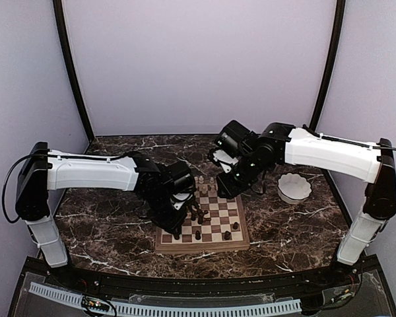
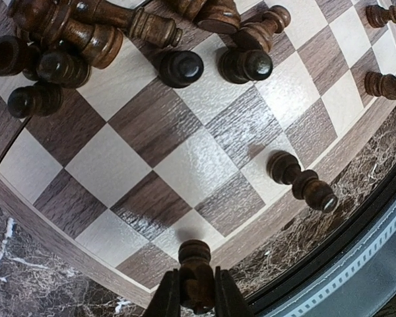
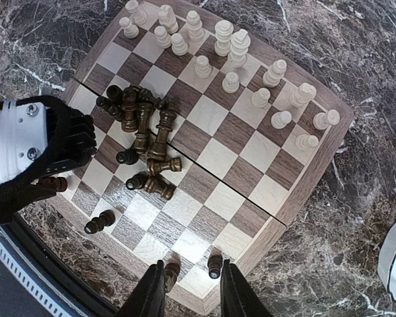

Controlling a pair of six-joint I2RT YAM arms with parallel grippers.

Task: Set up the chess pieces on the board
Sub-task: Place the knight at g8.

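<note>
Left tool (image 2: pixel 195 282) tight on dark chess piece (image 2: pixel 195 263), long axis along fingers (image 2: pixel 165 298); right tool (image 3: pixel 191 272) agape.

The board (image 1: pixel 201 248) lies mid-worktop (image 1: pixel 105 231), with a bowl (image 1: pixel 294 187) to its right. Standing pieces (image 1: pixel 203 185) line the board's far edge. A heap (image 1: pixel 197 212) lies left of centre. One piece (image 2: pixel 195 254) is by the near left corner, in the left hand (image 2: pixel 197 285).

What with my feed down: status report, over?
Left pincer shut on dark piece, board edge. Right pincer open, empty. Toppled dark pieces heaped mid-board.
</note>
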